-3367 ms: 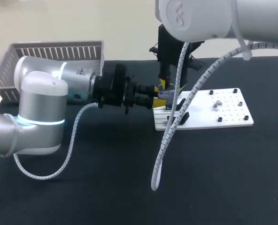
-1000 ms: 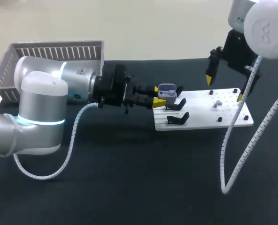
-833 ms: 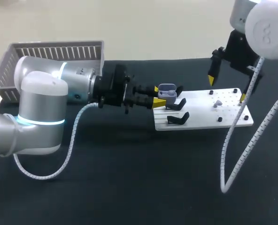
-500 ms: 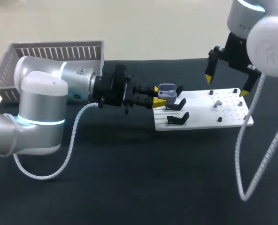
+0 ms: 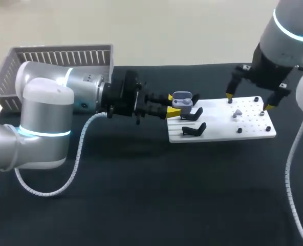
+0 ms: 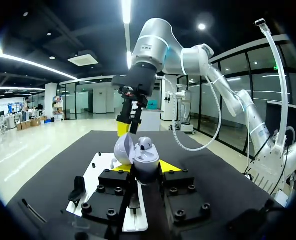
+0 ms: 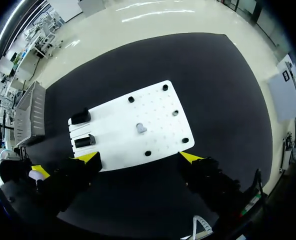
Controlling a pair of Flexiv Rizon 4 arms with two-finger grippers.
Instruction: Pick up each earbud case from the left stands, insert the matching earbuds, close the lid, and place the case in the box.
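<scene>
While the left gripper [image 5: 173, 104] has both yellow tips clamped on the earbud case [image 5: 182, 100], the case sits above the left end of the white peg board [image 5: 218, 129], just beside the farthest of three black stands [image 5: 193, 114].

Left wrist view: case [image 6: 144, 162] is upright between the fingers, with its lid [image 6: 123, 148] flipped open. One earbud [image 6: 146, 146] is seated inside; I can't tell whether the second slot is filled.

Right gripper [image 5: 247, 101] hovers over the right half of the board with its fingers spread wide and nothing between them. One tip is near the board's far edge, the other near its right edge.

Right wrist view: the board [image 7: 118, 131] lies under the right gripper [image 7: 139, 157]. A loose grey earbud [image 7: 141, 128] lies near the board's middle, clear of both tips. Black pegs [image 7: 148, 153] are dotted around it, and two of the three stands [image 7: 84, 141] show at the far-left end.

Loose earbud in the head view [image 5: 237, 113]: on the board, under the gap between the right fingers.

Grey slatted basket [image 5: 54, 55] sits at the far left corner of the black table [image 5: 141, 200], well apart from the board and behind the left arm.
</scene>
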